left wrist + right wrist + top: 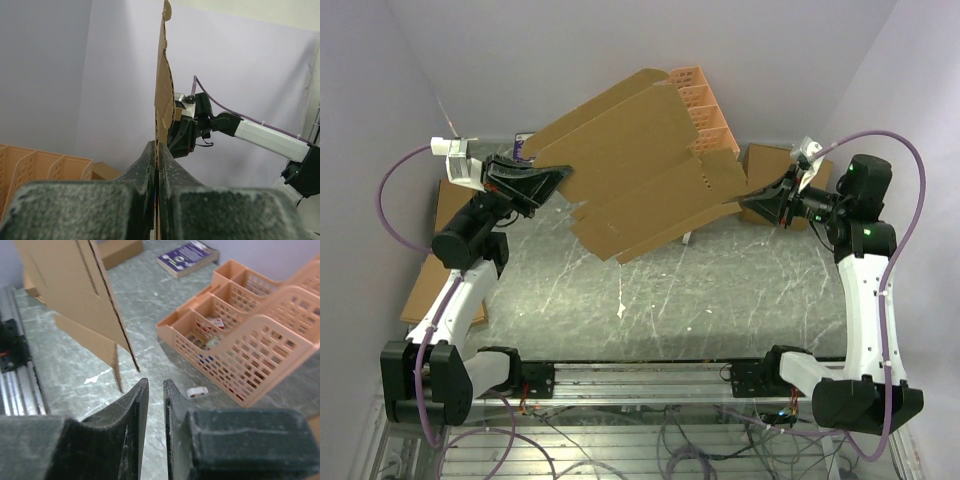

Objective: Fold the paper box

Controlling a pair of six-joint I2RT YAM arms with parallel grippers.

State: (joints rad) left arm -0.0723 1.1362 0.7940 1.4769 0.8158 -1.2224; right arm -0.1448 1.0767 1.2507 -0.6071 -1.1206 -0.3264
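Cardboard paper box (640, 170) pinched by left end effector (157, 150) (right end effector (156, 386) ajar, empty)

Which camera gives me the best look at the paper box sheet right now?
Top external: the whole paper box shows, unfolded, with its flaps and slots visible. Left wrist sees it only edge-on, pinched in the jaws of the left gripper. Right wrist catches just one part, beyond the empty jaws of the right gripper.
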